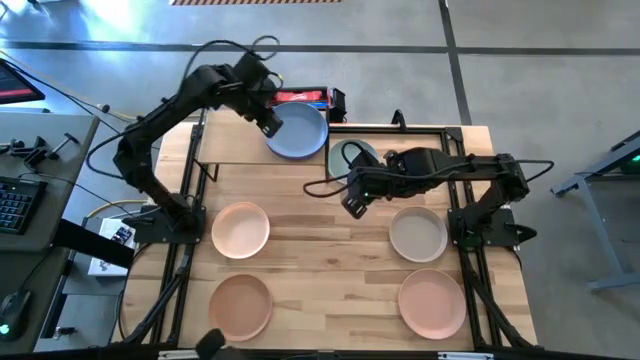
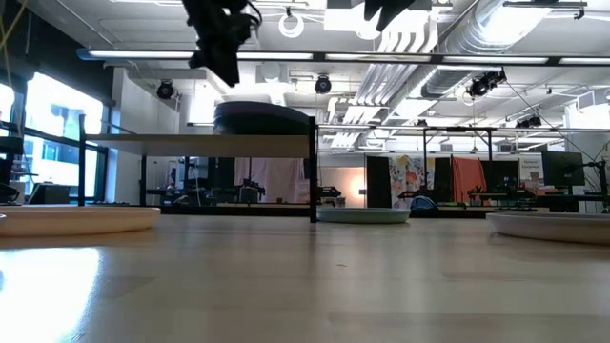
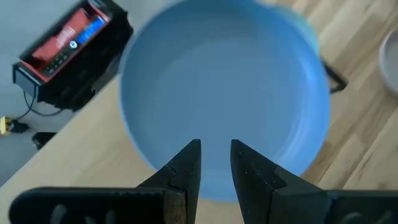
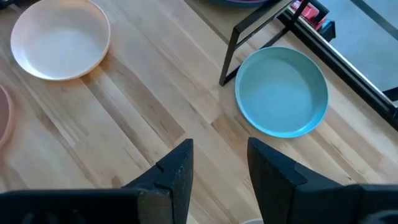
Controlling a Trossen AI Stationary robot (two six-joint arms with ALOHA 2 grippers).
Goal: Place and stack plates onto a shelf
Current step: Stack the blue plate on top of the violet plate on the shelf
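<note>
Overhead view, table-level view, two close wrist views, all sharing tabletop (image 1: pixel 330 260)

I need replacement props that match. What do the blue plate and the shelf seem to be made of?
The blue plate looks like matte plastic or melamine: even colour, no glare, though glazed ceramic cannot be ruled out. The shelf looks like a light wooden board, its grain lines visible, on a thin black frame, probably metal.

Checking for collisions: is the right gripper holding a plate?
No. The right gripper hangs open over bare tabletop, with the pale green plate lying apart from it.
</note>
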